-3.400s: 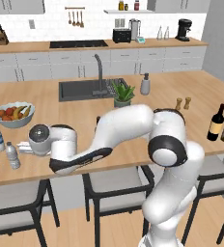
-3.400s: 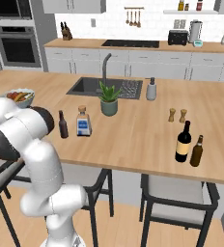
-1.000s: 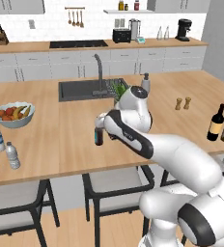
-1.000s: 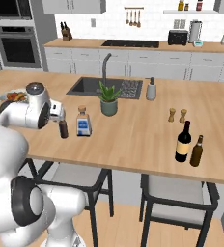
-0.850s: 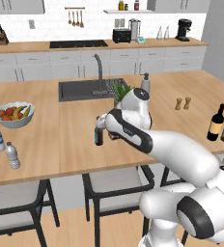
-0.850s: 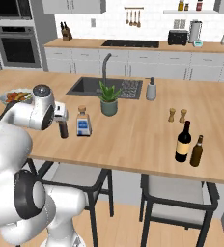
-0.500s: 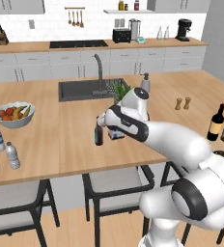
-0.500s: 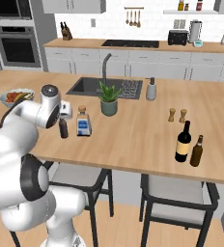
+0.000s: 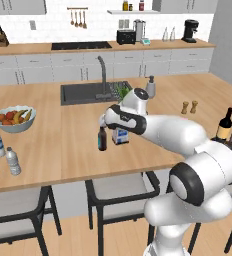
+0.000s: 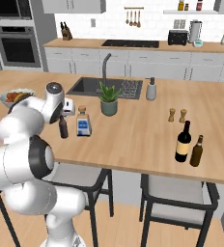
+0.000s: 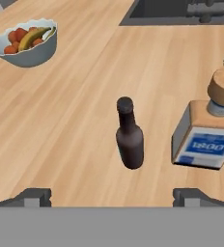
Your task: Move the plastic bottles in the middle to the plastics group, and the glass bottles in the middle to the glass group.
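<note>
Wooden surface [image 11: 70, 120] carries the small dark bottle [image 11: 129, 135] upright just ahead of the fingers [image 11: 111, 197], which stand spread wide, seemingly holding nothing.

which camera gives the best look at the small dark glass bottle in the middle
The hand view: the small dark glass bottle stands upright, close and unblocked, between the open gripper's fingertips. In the left base view it is small, right beside the hand. In the right base view it is small, next to the arm.
</note>
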Motion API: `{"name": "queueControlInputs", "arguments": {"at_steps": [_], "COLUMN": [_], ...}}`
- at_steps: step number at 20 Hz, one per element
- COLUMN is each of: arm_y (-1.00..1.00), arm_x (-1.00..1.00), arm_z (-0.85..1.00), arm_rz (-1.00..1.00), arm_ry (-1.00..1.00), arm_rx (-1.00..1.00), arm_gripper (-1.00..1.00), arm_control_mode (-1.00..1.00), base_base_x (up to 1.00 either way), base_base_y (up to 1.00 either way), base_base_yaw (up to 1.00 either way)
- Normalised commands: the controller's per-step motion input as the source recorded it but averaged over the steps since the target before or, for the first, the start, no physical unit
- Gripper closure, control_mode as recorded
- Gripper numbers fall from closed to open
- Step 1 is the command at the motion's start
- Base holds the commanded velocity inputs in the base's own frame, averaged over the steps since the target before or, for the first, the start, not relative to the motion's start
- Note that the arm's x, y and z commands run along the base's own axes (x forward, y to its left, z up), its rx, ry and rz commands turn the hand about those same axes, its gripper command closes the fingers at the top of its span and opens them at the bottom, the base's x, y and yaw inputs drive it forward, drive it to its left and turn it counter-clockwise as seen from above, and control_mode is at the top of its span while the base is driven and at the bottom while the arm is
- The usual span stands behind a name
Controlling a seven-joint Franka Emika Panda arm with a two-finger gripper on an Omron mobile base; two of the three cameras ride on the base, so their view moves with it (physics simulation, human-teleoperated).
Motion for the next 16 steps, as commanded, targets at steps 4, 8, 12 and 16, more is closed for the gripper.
{"name": "queueControlInputs", "arguments": {"at_steps": [4,8,12,16], "arm_y": [0.15,0.13,0.03,0.0], "arm_x": [0.31,0.25,0.27,0.33], "arm_z": [-0.25,-0.34,-0.28,-0.18], "arm_rz": [0.0,0.0,0.0,0.0], "arm_ry": [0.0,0.0,0.0,0.0], "arm_rx": [0.0,0.0,-0.01,-0.08], "arm_gripper": [-1.0,-1.0,-1.0,-1.0], "arm_control_mode": [-1.0,-1.0,-1.0,-1.0], "base_base_x": [0.0,0.0,0.0,0.0], "base_base_y": [0.0,0.0,0.0,0.0], "base_base_yaw": [0.0,0.0,0.0,0.0]}}
